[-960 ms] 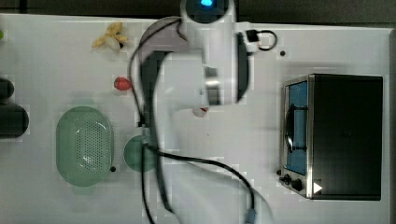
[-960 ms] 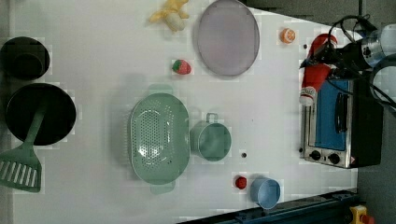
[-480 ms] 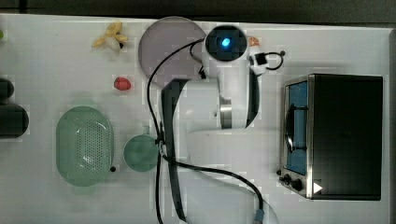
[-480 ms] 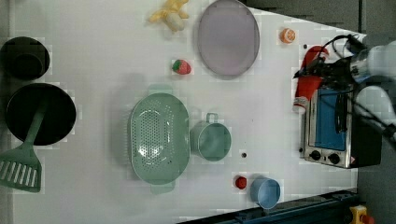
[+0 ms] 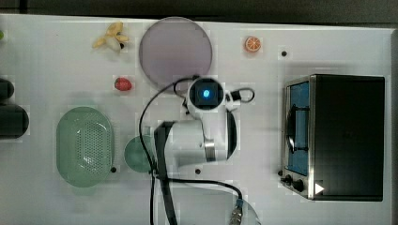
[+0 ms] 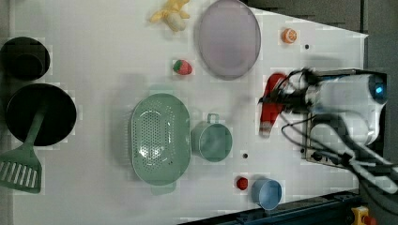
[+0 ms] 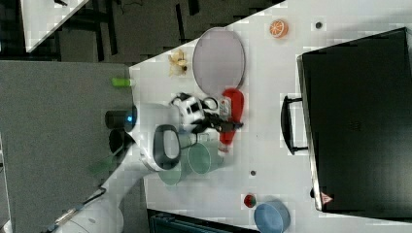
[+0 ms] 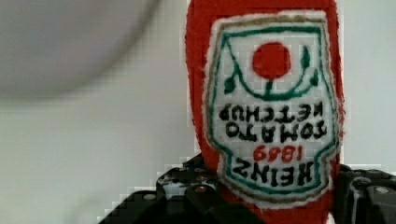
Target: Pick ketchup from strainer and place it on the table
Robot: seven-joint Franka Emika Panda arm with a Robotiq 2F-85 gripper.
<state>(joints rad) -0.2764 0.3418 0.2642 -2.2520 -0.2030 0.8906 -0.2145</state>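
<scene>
**Ketchup bottle held above the table, away from the strainer**

Here, read across the left view from its left: a black pan (image 6: 41, 114) with a green spatula (image 6: 21, 164), then the pale green strainer (image 6: 159, 137), holding nothing, and a round green cup (image 6: 212, 140) just beside it. Further along, the ketchup (image 6: 271, 104) hangs over the white table (image 6: 103, 56), below the grey plate (image 6: 228, 38) and well apart from the strainer. The gripper (image 6: 280, 96) is clamped on the bottle's body; in the wrist view its dark fingers (image 8: 187, 189) flank the ketchup label. A toaster oven (image 5: 335, 137) sits at the top view's right.
</scene>
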